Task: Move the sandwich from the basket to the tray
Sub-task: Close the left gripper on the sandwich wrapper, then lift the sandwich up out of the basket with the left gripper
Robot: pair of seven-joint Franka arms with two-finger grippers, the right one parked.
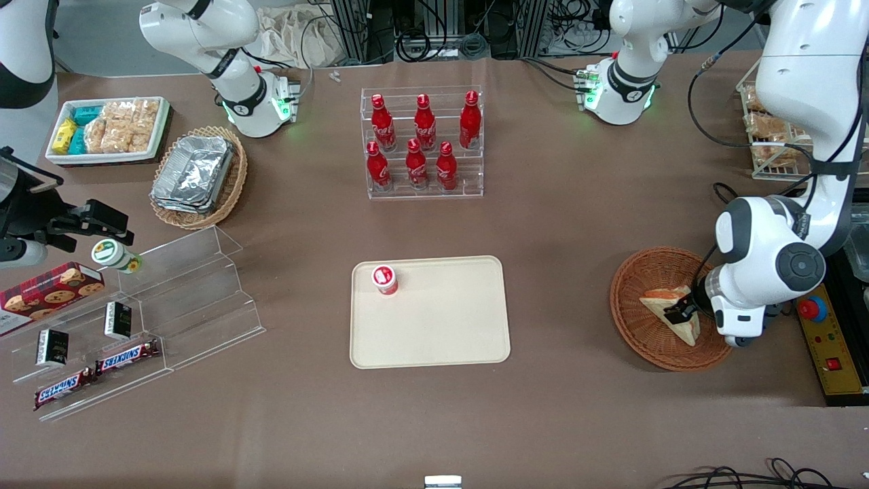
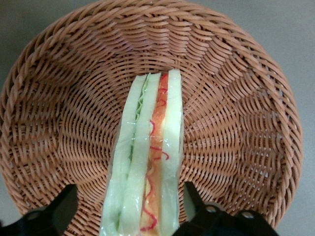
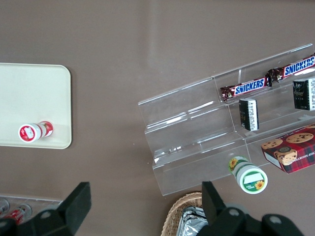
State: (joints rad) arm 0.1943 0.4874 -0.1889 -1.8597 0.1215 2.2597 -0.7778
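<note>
Left hand [image 1: 681, 314] down in the round reddish-brown woven wicker basket [image 1: 635, 336], black fingers [image 2: 54, 212] spread wide either side of the sandwich, not visibly pressing it.

Near to far: two brown "SNICKERS" bars [image 1: 95, 370] on the lowest step of the clear acrylic stepped rack [image 1: 183, 299] at the parked arm's end of the desk [image 1: 434, 421], two small black packets [image 1: 85, 333] one step up. Triangular wedge sandwich of pale bread in clear wrap [image 2: 147, 167], with green, white and orange-red layers along its cut edge, lies in the basket at the working arm's end. Flat beige rectangular plastic tray [image 1: 441, 326] mid-desk, a small red-and-white capped cup [image 1: 384, 279] in one corner; label unreadable. Farther back, a clear tiered stand of six red bottles with white script [image 1: 422, 141], not legible.
</note>
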